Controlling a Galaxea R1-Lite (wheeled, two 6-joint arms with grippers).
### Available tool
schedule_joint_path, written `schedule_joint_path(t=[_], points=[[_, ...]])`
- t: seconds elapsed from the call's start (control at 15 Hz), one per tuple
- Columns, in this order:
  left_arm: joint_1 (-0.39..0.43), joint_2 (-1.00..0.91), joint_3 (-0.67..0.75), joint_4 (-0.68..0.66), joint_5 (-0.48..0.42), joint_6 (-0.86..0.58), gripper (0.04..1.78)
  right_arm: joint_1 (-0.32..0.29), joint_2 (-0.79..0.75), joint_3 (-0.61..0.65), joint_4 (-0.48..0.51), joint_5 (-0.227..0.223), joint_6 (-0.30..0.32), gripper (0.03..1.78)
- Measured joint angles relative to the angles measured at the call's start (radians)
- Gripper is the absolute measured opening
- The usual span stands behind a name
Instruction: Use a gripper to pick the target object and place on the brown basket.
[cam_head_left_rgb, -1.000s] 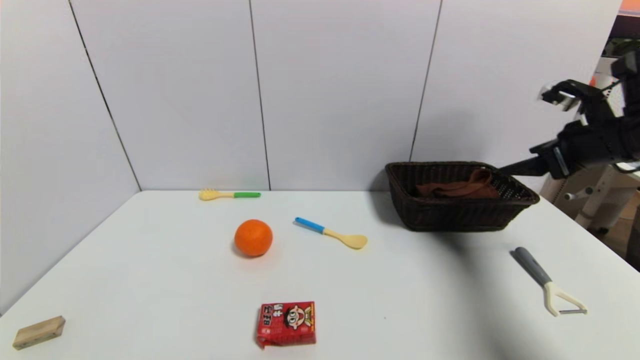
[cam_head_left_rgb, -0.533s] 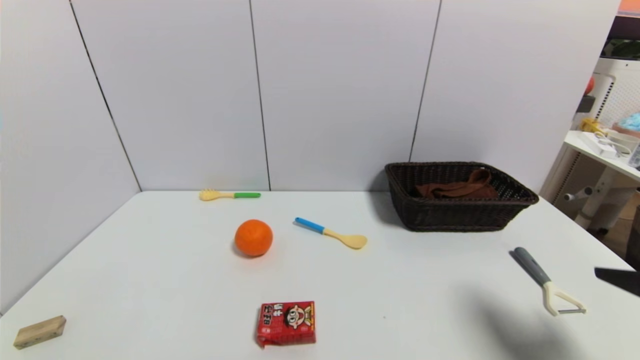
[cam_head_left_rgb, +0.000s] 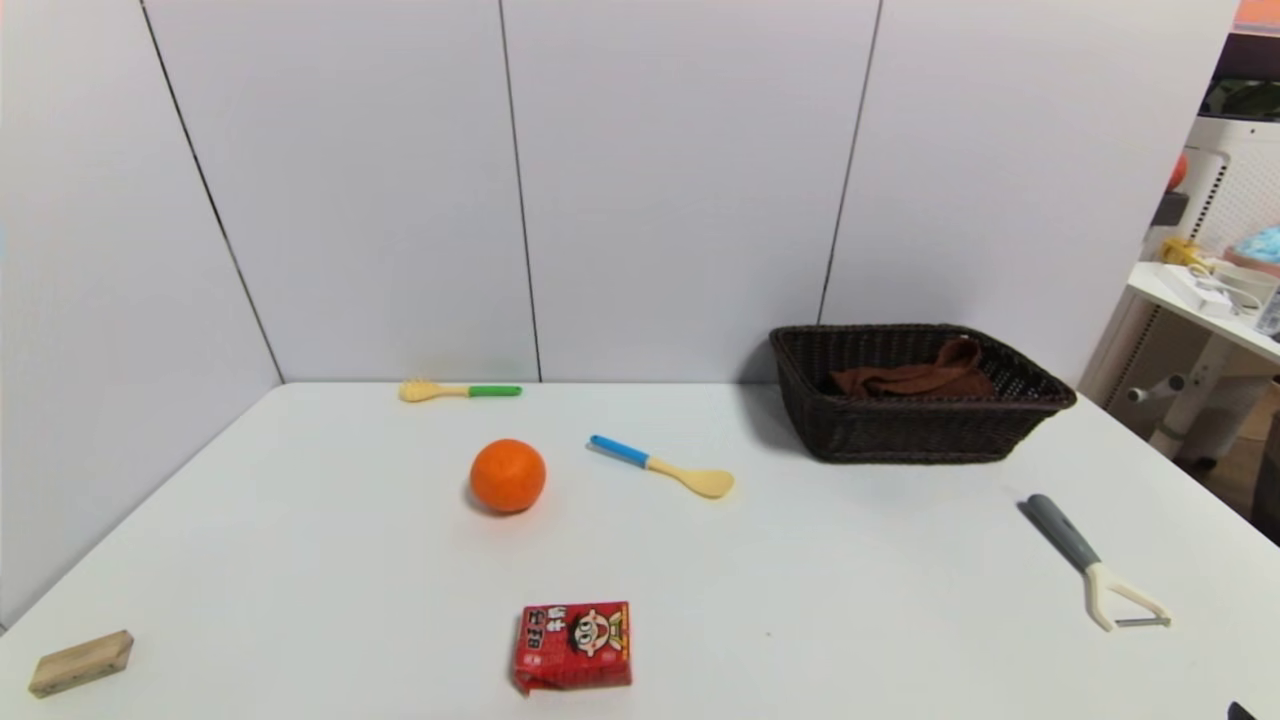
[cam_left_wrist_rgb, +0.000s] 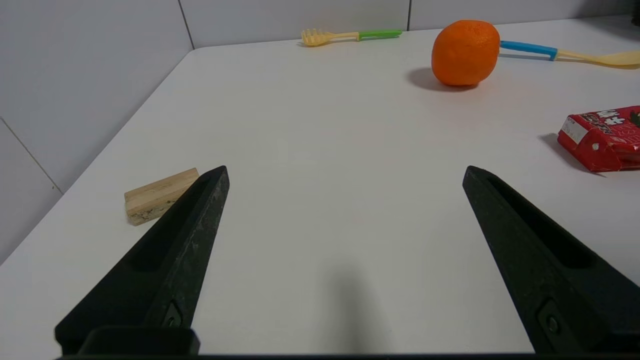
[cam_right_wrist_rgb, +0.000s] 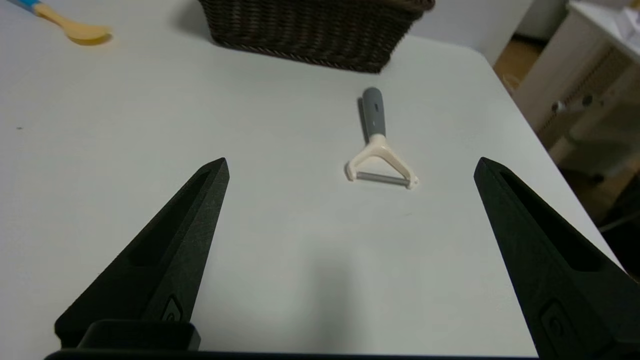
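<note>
The dark-brown towel (cam_head_left_rgb: 915, 378) lies crumpled inside the brown wicker basket (cam_head_left_rgb: 915, 432) at the table's back right. The basket's near wall also shows in the right wrist view (cam_right_wrist_rgb: 310, 27). My right gripper (cam_right_wrist_rgb: 350, 167) is open and empty, low over the table's front right, short of the peeler. Only a sliver of it shows at the head view's bottom right corner. My left gripper (cam_left_wrist_rgb: 345, 172) is open and empty over the table's front left, parked.
A grey and cream peeler (cam_head_left_rgb: 1090, 572) lies front of the basket, also in the right wrist view (cam_right_wrist_rgb: 378, 145). An orange (cam_head_left_rgb: 507, 475), blue-handled spoon (cam_head_left_rgb: 665, 466), green-handled fork (cam_head_left_rgb: 458, 389), red snack box (cam_head_left_rgb: 572, 646) and wooden block (cam_head_left_rgb: 80, 662) lie on the table.
My right arm has pulled back from above the basket, down and toward the front right, almost out of the head view. The towel stays in the basket.
</note>
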Motion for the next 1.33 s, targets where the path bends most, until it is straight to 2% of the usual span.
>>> schedule_joint_path(t=[0.2, 0.27, 0.47, 0.6, 0.8, 1.13, 1.33], points=[[0.0, 0.0, 0.0, 0.0, 0.0, 0.0, 1.69, 0.051, -0.189, 0.038, 0.109, 0.0, 0.004, 1.69], [0.0, 0.0, 0.0, 0.0, 0.0, 0.0, 1.69, 0.057, -0.24, 0.041, 0.131, -0.002, 0.029, 1.69], [0.0, 0.0, 0.0, 0.0, 0.0, 0.0, 1.69, 0.064, -0.307, 0.047, 0.149, -0.025, 0.162, 1.69], [0.0, 0.0, 0.0, 0.0, 0.0, 0.0, 1.69, 0.065, -0.325, 0.048, 0.149, -0.051, 0.204, 1.69], [0.0, 0.0, 0.0, 0.0, 0.0, 0.0, 1.69, 0.066, -0.335, 0.048, 0.149, -0.055, 0.207, 1.69], [0.0, 0.0, 0.0, 0.0, 0.0, 0.0, 1.69, 0.066, -0.335, 0.049, 0.149, -0.046, 0.18, 1.69], [0.0, 0.0, 0.0, 0.0, 0.0, 0.0, 1.69, 0.066, -0.335, 0.049, 0.149, -0.055, 0.213, 1.69]])
